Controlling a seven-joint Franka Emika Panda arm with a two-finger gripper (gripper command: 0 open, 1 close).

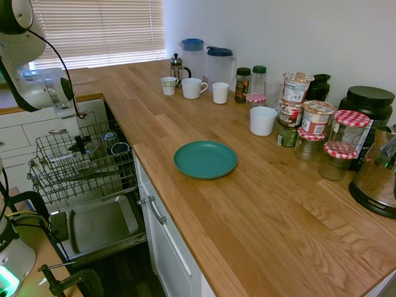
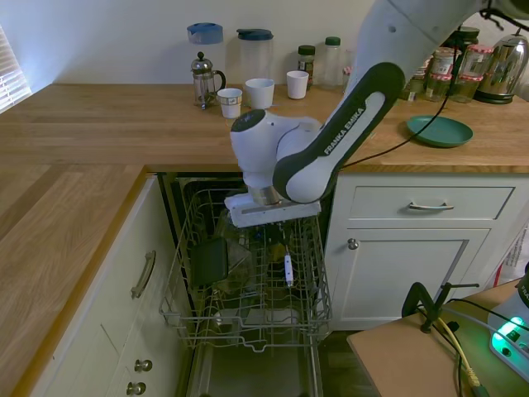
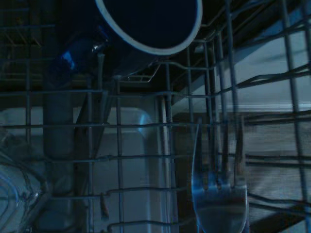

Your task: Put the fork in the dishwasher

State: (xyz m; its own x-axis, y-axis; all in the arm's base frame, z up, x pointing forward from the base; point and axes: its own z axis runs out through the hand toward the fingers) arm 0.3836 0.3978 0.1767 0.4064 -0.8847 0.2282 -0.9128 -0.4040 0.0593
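1. The arm carries the writing "FRANKA EMIKA" on its dark link; the jar labels on the table (image 1: pixel 260 235) are too small to read.
2. The gripper (image 2: pixel 285 240) hangs low over the pulled-out rack of the dishwasher (image 2: pixel 248 318); the jaws are closed.
3. The fork (image 3: pixel 218 204) shows in the wrist view among the rack wires, tines pointing at a dark blue cup (image 3: pixel 146 24).
4. The wooden table bears a teal plate (image 1: pixel 205 159).
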